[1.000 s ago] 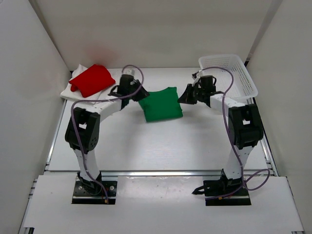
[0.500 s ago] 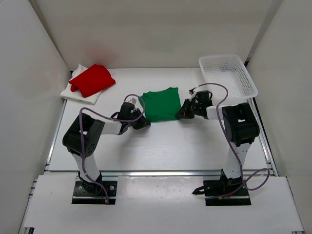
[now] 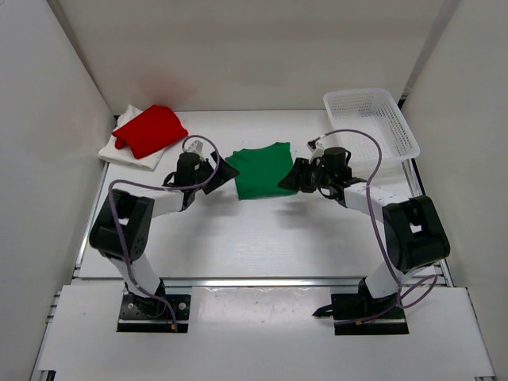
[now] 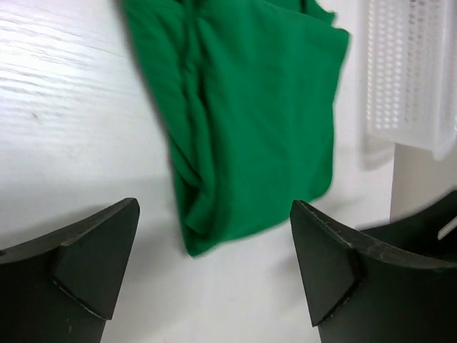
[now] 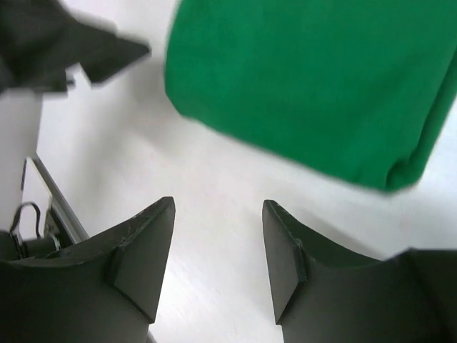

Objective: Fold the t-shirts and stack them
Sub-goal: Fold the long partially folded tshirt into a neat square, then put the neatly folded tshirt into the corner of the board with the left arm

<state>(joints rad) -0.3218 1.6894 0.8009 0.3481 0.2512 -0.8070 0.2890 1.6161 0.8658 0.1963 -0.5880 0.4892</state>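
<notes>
Green t-shirt (image 3: 260, 170), folded, is lying on the table (image 3: 262, 238) between the arms. Left gripper (image 3: 223, 169) is gaping wide beside its left edge, gripping nothing. Right gripper (image 3: 293, 176) is standing open at its right edge, empty. Red t-shirt (image 3: 151, 129) is resting on white t-shirt (image 3: 119, 151), far-left corner.

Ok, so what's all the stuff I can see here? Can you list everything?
green t-shirt: one, green, folded, middle of the table
red t-shirt: one, bright red, far left corner, lying on the white one
white t-shirt: one, white, under the red one
basket: one, white plastic lattice, far right corner
table: one, white
left arm: one, black and white, purple cable
right arm: one, black and white, purple cable
left fingers: two, black, open, empty, left of the green t-shirt
right fingers: two, black, open, empty, right of it
</notes>
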